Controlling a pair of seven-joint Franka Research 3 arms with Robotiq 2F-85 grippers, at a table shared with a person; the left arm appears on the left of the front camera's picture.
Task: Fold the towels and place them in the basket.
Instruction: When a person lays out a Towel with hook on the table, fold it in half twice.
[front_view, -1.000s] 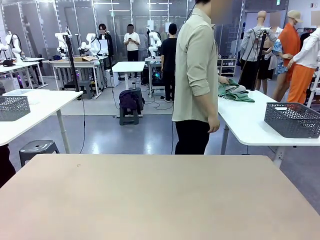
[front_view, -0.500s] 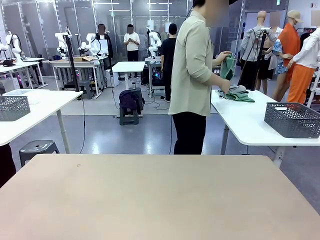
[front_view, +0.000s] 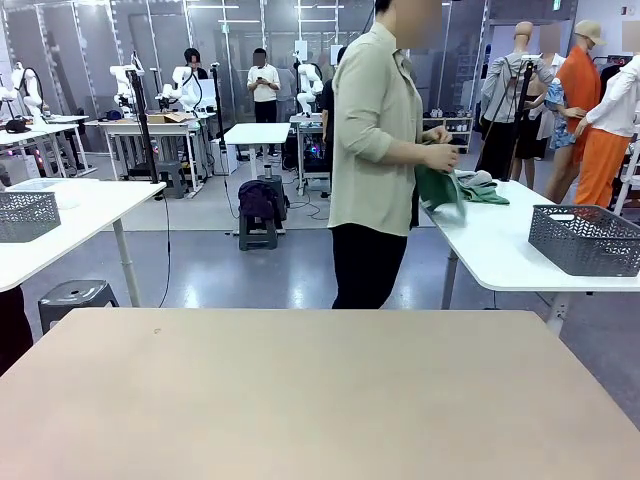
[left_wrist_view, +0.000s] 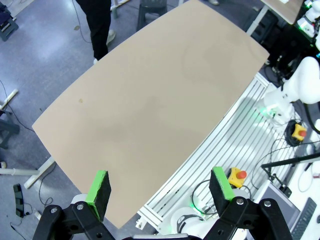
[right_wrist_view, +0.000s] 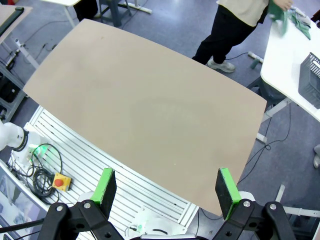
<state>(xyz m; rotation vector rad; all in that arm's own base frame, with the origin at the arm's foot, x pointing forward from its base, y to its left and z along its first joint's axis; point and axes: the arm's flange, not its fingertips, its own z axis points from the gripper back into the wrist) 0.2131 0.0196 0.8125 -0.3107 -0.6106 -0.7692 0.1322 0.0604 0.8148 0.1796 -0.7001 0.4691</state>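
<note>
Clearly, towels (front_view: 480, 190) outside basket (front_view: 585, 240) — nearby.

A beige tabletop (front_view: 320, 400) spans the near side; beyond its far edge lies a glossy blue-grey floor (front_view: 250, 268); a white table (front_view: 85, 212) stands at left with a grey stool (front_view: 75, 296) beneath; a second white table (front_view: 492, 248) at right; glass partitions (front_view: 240, 35) close the far side.

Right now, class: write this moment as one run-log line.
left claw: open, above tan table | right claw: open, above tan table | person: holding green towel at white table | basket: on white table
</note>
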